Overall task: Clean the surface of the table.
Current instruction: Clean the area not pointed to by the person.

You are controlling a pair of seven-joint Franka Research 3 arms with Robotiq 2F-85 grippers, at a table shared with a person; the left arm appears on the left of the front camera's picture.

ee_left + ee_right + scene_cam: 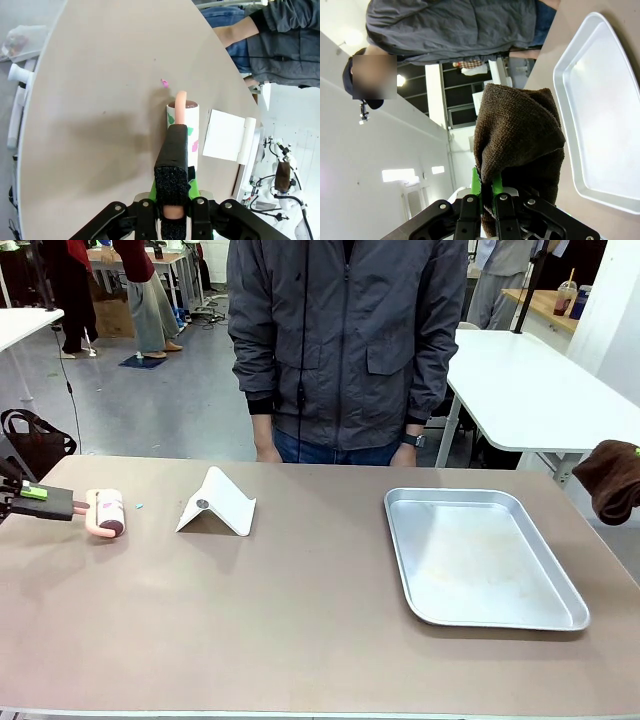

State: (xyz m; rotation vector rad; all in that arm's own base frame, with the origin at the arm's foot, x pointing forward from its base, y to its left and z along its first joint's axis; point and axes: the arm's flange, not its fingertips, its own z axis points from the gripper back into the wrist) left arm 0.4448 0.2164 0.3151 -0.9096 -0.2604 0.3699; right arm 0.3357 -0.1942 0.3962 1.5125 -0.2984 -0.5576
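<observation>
Jaws of the left gripper (172,206) are closed tight on the black foam grip of a roller (183,131). From that grip a pink handle curves to a white drum with coloured print. In the front view this gripper (38,498) sits at the left edge of the table (300,630), with the roller (106,513) low on the top just beside it. The drum's axis runs from far to near, its dark end towards the camera.

Jaws of the right gripper (487,196) are pinched nearly together on a fold of a brown cloth (520,135). The cloth (610,480) hangs bunched past the right end of the table, clear of the top.

The taupe table fills the lower half of the front view. Its long axis runs left to right, with one long edge at the camera and the other at the person (345,340) standing on the far side.

On the table, right of centre, lies a silver tray (480,565), its long side running far to near. A white folded stand (217,505) is left of centre, near the roller but apart from it. A small scrap (140,506) lies between roller and stand.
</observation>
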